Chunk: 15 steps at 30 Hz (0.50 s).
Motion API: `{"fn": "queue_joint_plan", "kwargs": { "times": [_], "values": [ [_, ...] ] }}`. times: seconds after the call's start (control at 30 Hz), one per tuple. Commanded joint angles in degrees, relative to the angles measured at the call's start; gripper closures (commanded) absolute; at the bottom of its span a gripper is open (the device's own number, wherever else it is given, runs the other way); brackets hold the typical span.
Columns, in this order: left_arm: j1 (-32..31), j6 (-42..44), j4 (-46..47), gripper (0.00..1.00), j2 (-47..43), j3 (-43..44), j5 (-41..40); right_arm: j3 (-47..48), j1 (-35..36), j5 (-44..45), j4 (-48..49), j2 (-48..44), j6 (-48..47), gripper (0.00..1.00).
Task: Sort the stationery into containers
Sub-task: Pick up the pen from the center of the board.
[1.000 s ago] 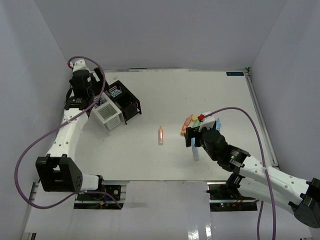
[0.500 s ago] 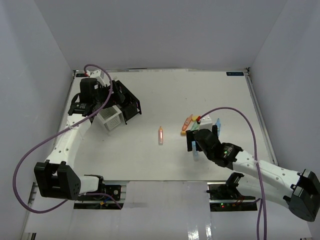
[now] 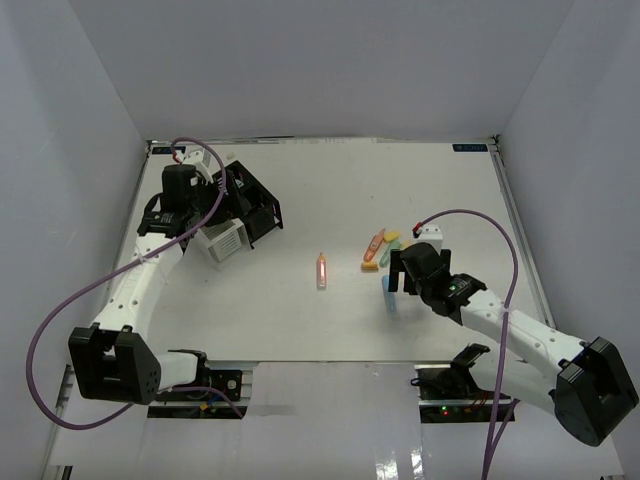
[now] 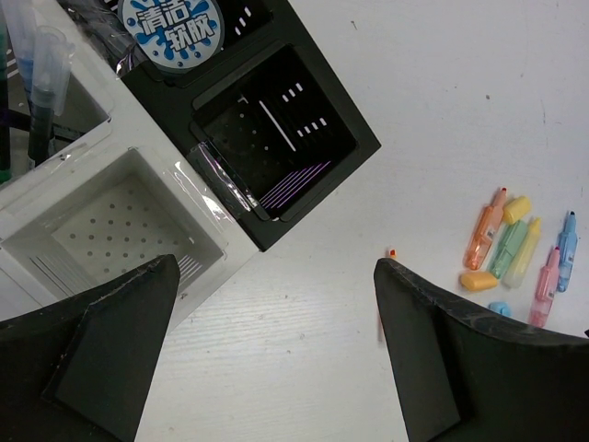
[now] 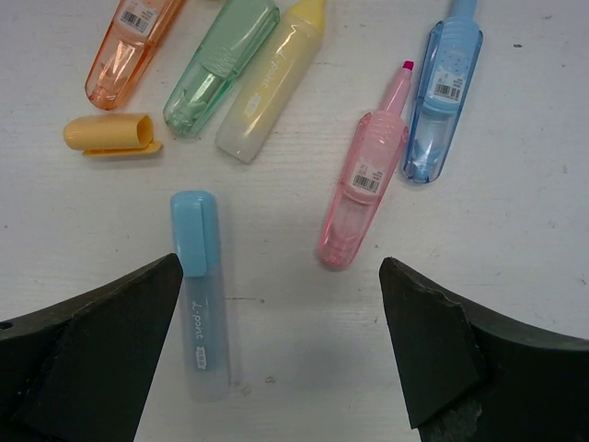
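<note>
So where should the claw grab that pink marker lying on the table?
Probably across the fat body of the pink marker, near its rounded end, with the right gripper coming straight down. It lies flat, and that end has bare table either side; the thin tip lies close to the darker blue marker.

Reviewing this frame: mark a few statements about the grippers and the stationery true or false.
1. The right gripper grips the pink highlighter. False: it is open, and the highlighter lies on the table.
2. The pink highlighter's tip is uncapped. True.
3. The round tub lies on the table. False: it sits in a black compartment.
4. One orange highlighter lies apart from the other highlighters. True.
5. The left gripper is open. True.
</note>
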Motion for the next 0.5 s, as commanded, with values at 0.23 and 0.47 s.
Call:
{"fn": "queue_joint_plan", "kwargs": {
  "times": [0.23, 0.47],
  "values": [
    [-0.1, -0.4, 1.1, 0.02, -2.7, -1.4, 1.0, 1.6, -0.5, -7.1, 1.7, 4.3, 0.2, 0.07],
    [-0.2, -0.7, 1.2, 0.02, -2.8, -1.4, 1.3, 1.9, -0.5, -9.8, 2.9, 5.2, 0.3, 0.11]
  ]
}}
